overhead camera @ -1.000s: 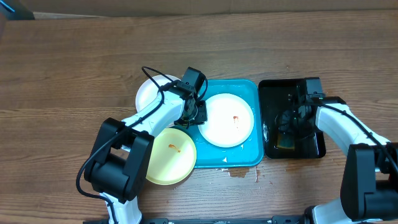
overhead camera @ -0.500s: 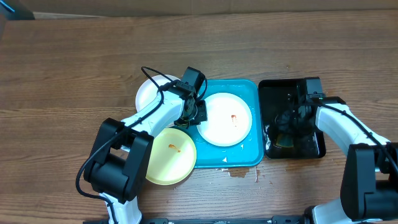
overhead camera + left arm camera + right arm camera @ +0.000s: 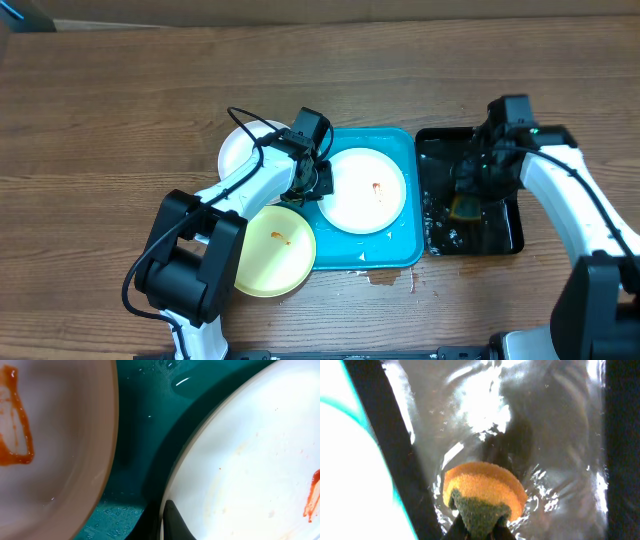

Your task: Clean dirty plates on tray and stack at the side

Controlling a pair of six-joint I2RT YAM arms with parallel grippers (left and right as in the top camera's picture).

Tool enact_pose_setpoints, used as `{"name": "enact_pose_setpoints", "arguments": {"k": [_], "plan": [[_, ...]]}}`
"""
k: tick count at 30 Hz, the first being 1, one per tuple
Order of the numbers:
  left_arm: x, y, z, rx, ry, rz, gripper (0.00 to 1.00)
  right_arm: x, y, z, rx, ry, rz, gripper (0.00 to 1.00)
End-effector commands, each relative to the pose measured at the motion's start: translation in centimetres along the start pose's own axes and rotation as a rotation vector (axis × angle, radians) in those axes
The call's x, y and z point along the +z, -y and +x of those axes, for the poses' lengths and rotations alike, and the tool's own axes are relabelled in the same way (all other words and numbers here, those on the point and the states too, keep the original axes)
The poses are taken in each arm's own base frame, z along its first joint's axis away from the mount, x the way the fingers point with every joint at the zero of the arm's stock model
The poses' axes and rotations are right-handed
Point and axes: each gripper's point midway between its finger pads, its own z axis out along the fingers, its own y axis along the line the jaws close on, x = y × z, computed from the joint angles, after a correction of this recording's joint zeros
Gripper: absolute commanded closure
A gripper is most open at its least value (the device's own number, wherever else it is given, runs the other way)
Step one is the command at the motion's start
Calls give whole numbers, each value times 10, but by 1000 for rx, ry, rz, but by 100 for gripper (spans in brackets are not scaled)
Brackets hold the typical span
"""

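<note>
The turquoise tray [image 3: 400, 250] holds a white plate [image 3: 360, 195] with a small red smear. My left gripper [image 3: 312, 182] is shut on that plate's left rim; in the left wrist view one finger [image 3: 170, 521] lies on the white plate [image 3: 250, 460]. A pale yellow-green plate [image 3: 272, 255] with an orange smear overlaps the tray's lower left edge and shows in the left wrist view [image 3: 60, 420]. Another white plate [image 3: 243, 152] lies on the wood left of the tray. My right gripper [image 3: 468, 200] is shut on a sponge [image 3: 485, 485] above the black tray [image 3: 505, 235].
The black tray's floor [image 3: 550, 425] holds rippling water, and its dark rim [image 3: 385, 450] stands next to the turquoise tray. A small wet patch [image 3: 388, 277] lies on the brown table [image 3: 120, 120] in front of the turquoise tray.
My right arm has lifted and moved toward the back of the black tray with the sponge in its jaws. The white plate on the tray shifted slightly left. The left arm stays put.
</note>
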Motion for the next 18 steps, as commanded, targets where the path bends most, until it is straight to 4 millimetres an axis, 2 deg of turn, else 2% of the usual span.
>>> {"name": "enact_pose_setpoints", "arguments": {"k": [1,14,16,18], "plan": [[7,-8,3,-4,-12,-30,96,-22,-8,-8,-1,45,-19,96],[7,-8,3,-4,-12,-30,96,-21,-10,-9,-21,48,-31,96],[7,-8,3,-4,-12,-30,96,-21,-10,-10,-21,50,-32,91],[7,-8,3,-4,-12,-30,96,-21,-10,-10,-21,50,-32,92]]}}
